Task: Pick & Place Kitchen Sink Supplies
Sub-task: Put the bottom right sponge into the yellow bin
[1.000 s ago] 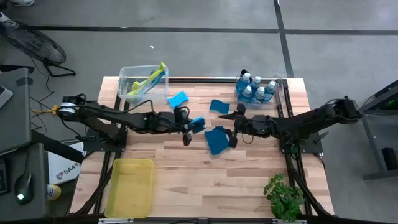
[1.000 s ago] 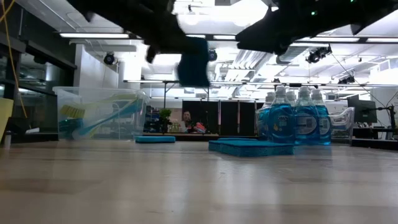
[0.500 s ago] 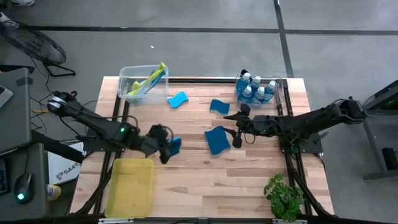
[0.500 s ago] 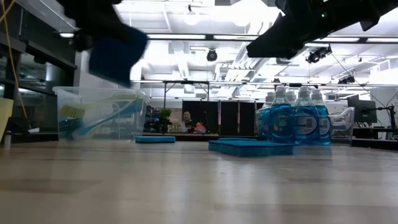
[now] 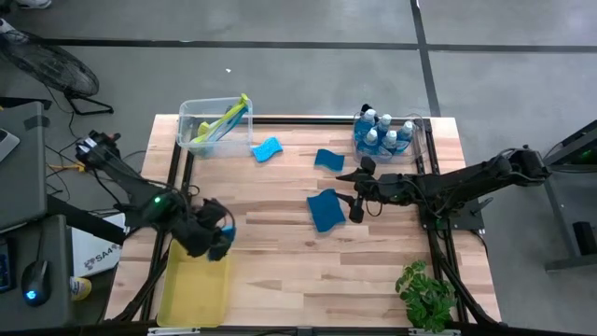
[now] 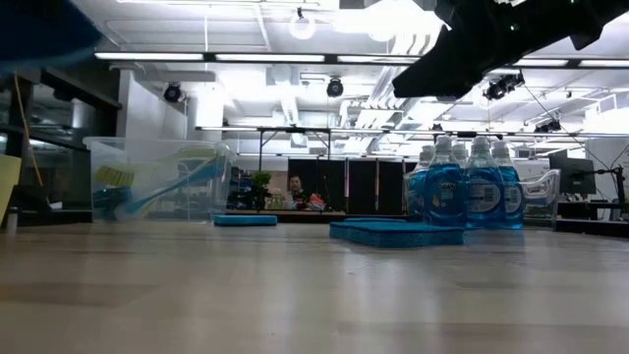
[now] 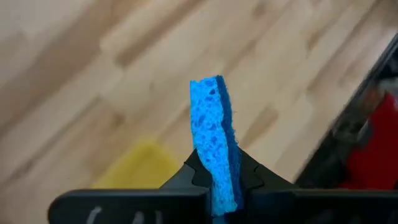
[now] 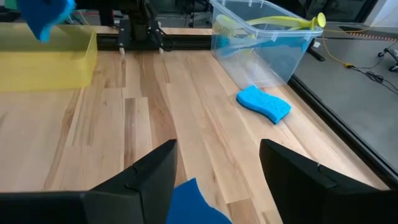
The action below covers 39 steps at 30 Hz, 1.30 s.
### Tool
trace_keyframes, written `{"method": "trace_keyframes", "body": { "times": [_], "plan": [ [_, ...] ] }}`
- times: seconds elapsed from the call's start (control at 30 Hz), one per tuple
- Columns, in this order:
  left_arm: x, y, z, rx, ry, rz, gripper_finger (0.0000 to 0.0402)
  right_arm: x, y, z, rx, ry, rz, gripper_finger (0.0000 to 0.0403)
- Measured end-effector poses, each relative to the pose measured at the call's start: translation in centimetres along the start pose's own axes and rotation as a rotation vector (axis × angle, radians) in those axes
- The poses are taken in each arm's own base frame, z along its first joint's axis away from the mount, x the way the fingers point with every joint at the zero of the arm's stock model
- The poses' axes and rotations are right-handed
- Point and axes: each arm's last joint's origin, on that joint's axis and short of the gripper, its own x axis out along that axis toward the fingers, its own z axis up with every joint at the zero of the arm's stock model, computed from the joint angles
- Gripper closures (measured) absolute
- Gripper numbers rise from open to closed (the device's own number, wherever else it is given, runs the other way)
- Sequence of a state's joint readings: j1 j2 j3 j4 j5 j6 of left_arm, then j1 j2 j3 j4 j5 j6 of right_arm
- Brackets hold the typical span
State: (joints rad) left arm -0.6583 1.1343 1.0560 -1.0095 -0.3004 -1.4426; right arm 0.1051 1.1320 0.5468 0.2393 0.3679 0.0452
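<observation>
While the left pincer [image 5: 222,241] hangs over the far right corner of the flat yellow plastic tray [image 5: 191,287] at the bench's near left, it is clamped on a blue rectangular sponge [image 7: 214,149], held on edge between the jaws. Right pincer [image 5: 355,198] sits mid-bench, jaws spread wide, nothing in them, hovering right beside a second flat blue sponge [image 5: 325,210] lying on the light wooden bench [image 5: 308,261]. Third blue sponge [image 5: 328,160] lies farther back, near the clear plastic bin [image 5: 417,142] at far right that holds a cluster of small clear bottles of blue dish soap with white caps [image 5: 381,133]. Fourth sponge, wavy-edged light blue [image 5: 267,148], lies just right of the other clear plastic bin [image 5: 189,119] at far left; long yellow-green-handled dish brushes [image 5: 227,119] lean in that bin, handles poking over the rim. Small green potted plant [image 5: 425,293] at near right corner. Low view: bottles [image 6: 468,187] upright, sponge [image 6: 393,232] flat in front.
</observation>
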Motion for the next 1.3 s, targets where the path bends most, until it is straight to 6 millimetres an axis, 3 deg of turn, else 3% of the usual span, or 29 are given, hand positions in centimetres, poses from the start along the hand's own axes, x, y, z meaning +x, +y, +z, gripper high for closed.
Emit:
{"method": "trace_keyframes", "body": {
  "times": [0.17, 0.47, 0.8, 1.3],
  "plan": [
    [-1.2, -0.4, -1.2, 0.021, 0.188, 0.090, 0.0397, 0.0, 0.0, -0.2, -0.006, 0.017, -0.001, 0.0181],
    [1.0, -1.1, -3.6, 0.155, 0.555, 0.212, 0.0396, 0.0, 0.0, -0.2, -0.007, 0.017, -0.007, 0.0181],
    [4.2, -1.7, -4.3, 0.648, 0.547, 0.248, 0.0396, 0.0, 0.0, -0.2, -0.007, 0.018, -0.001, 0.0181],
    [7.0, -2.0, -4.9, 0.824, 0.520, 0.357, 0.0396, 0.0, 0.0, -0.2, -0.007, 0.017, 0.000, 0.0181]
  ]
}}
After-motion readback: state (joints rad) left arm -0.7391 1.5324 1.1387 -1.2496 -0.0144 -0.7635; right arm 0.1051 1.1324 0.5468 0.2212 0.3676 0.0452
